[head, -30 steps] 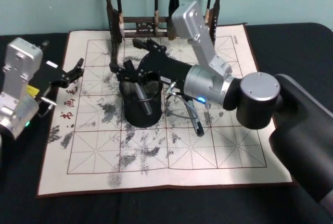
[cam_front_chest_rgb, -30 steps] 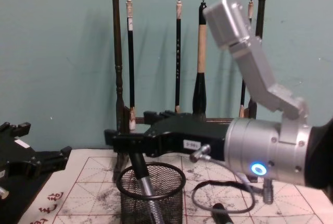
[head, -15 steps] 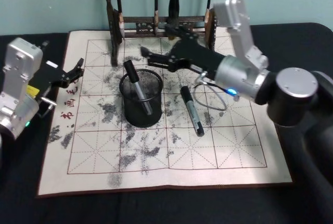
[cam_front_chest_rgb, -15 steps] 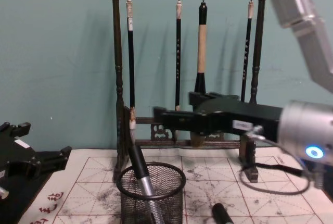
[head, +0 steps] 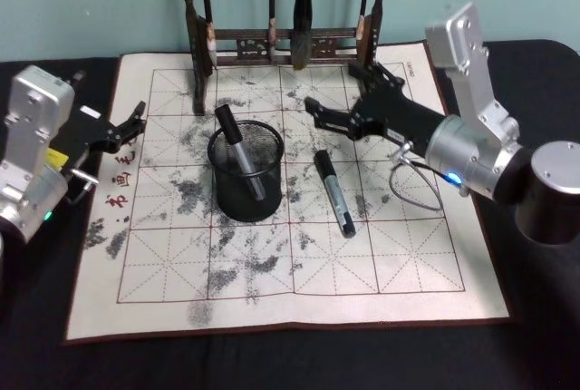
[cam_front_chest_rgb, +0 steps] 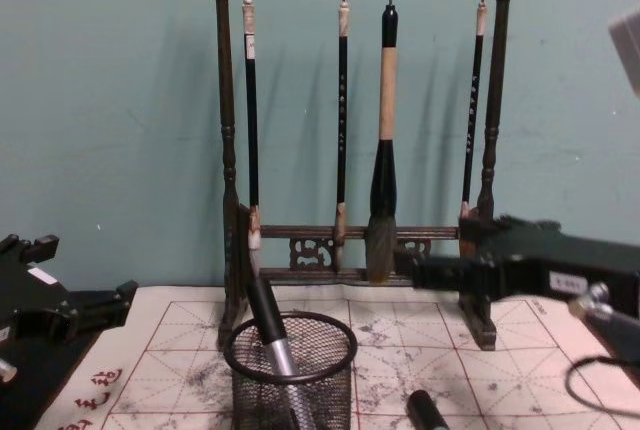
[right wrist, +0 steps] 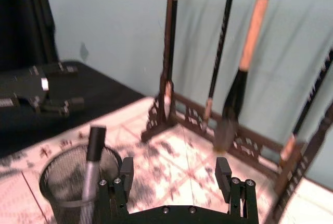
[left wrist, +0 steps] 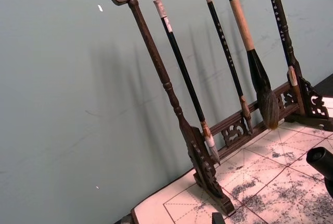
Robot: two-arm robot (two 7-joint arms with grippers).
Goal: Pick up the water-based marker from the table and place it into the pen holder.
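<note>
The black mesh pen holder (head: pixel 265 198) stands on the gridded mat, left of centre. One water-based marker (head: pixel 237 149), black-capped with a grey barrel, leans inside it with its cap above the rim. A second marker (head: pixel 334 193) lies flat on the mat just right of the holder. My right gripper (head: pixel 332 87) hovers open and empty, right of and behind the holder. The right wrist view shows its fingers (right wrist: pixel 126 171) spread, with the pen holder (right wrist: pixel 56 181) and marker (right wrist: pixel 93 160) off to one side. My left gripper (head: pixel 134 124) rests open at the mat's left edge.
A tall dark wooden brush rack (head: pixel 272 43) with several hanging brushes stands along the mat's back edge. The ink-stained practice mat (head: pixel 181 263) covers most of the black table. A cable (head: pixel 412 192) loops under my right arm.
My right gripper, low over the pen holder with the marker a second ago, has let go and drawn back to the right. The marker stays leaning in the holder. The left arm is still.
</note>
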